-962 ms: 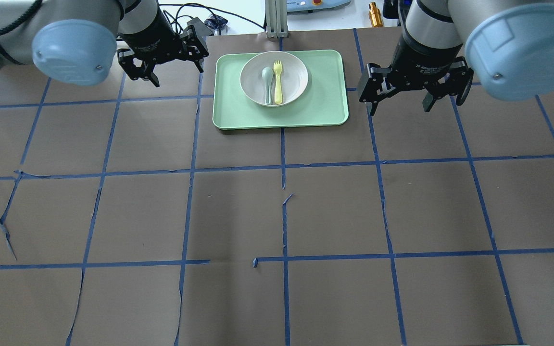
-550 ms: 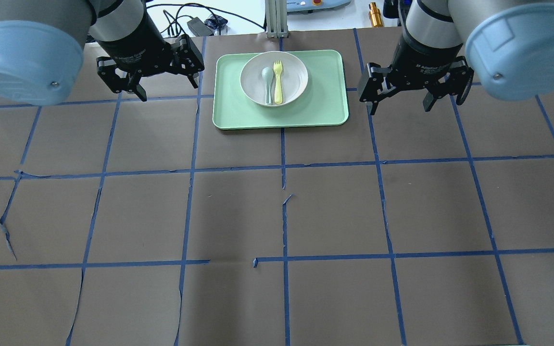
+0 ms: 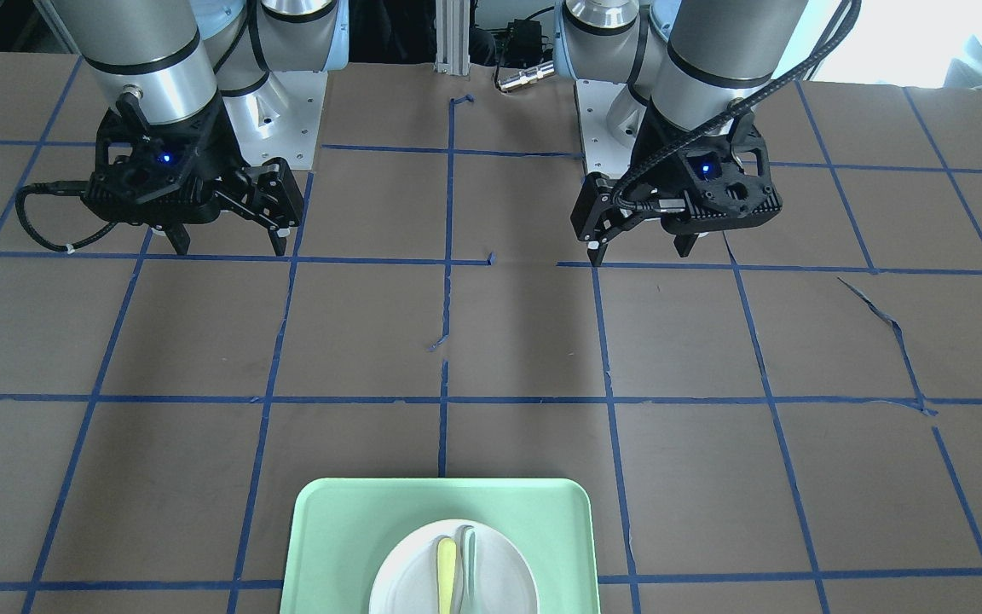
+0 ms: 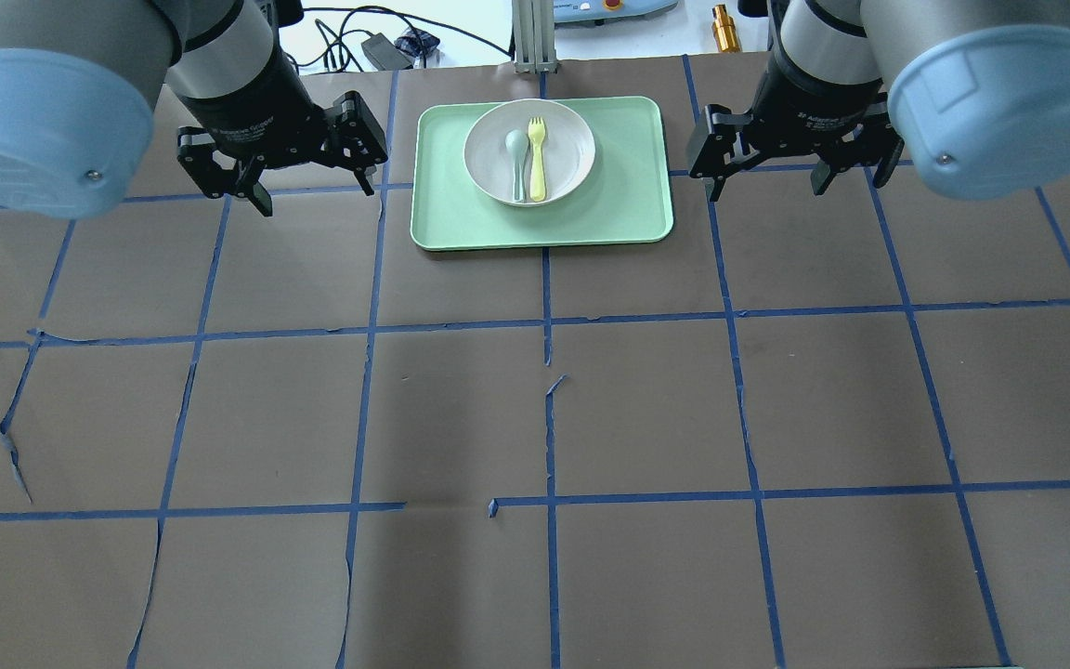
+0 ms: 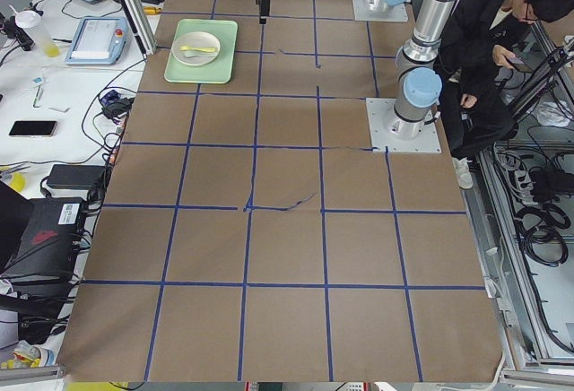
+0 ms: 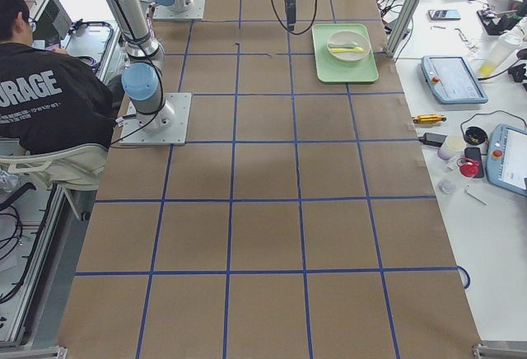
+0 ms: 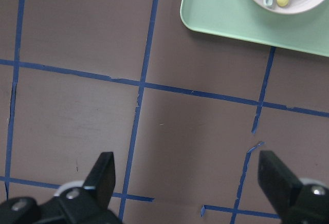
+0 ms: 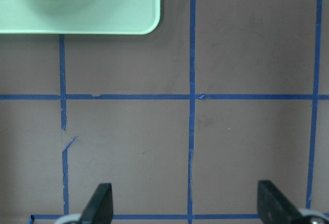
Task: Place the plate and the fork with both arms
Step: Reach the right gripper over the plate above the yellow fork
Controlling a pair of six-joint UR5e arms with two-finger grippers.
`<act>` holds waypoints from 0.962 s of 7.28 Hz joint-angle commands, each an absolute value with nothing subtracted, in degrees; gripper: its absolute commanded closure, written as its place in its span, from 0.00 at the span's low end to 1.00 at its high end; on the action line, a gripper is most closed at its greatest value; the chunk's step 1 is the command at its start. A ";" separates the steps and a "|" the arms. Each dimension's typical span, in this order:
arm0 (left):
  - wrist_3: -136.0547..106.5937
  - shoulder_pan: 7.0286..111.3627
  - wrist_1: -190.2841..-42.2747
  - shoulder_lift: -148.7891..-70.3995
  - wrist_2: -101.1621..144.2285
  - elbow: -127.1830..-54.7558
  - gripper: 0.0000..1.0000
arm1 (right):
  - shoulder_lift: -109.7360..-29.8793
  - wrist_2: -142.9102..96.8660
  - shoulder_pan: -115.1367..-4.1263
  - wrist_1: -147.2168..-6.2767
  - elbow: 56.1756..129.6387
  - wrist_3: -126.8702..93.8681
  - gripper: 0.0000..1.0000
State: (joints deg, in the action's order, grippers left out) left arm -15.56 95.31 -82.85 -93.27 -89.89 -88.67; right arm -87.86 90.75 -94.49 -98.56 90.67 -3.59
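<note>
Step judged: approach, nothing is gripped yet. The round shallow white plate sits on the rectangular mint-green tray at the far middle of the brown paper-covered bench. The small pale yellow plastic fork lies inside the plate, tines pointing away from the robot. The grey-green spoon lies just beside it on the robot's left; whether the two touch cannot be told.

The black left gripper hovers off the tray's left side and the black right gripper off its right side, both clear of the tray. Both pairs of fingers are spread wide and hold nothing.

For a good approach:
- The fork is probably best taken by the right gripper, since it lies on that side of the spoon.
- The fingers should be closed across the handle, with one finger slipped into the narrow gap so the spoon is not caught.
- The plate is probably best pinched at its left rim by the left gripper, with one finger inside and one outside.
- The plate should be kept level, as the spoon is likely to slide.
- The fork is likely better lifted first.
- The tray's raised edge should be cleared on the way in.
</note>
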 commanded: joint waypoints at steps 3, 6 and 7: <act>-15.38 95.27 -82.62 -93.34 -90.09 -90.61 0.00 | -70.74 90.70 -99.74 -106.33 82.67 -3.51 0.00; -15.38 95.27 -82.44 -93.16 -90.09 -90.53 0.00 | -45.35 86.61 -103.61 -109.48 57.30 -16.57 0.06; -15.38 95.27 -82.53 -93.16 -90.09 -90.61 0.00 | -40.83 83.70 -103.88 -109.86 52.08 -16.44 0.07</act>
State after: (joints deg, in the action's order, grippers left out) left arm -15.38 95.27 -82.48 -93.18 -90.09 -90.54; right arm -48.77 87.29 -102.98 -108.56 60.68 -14.28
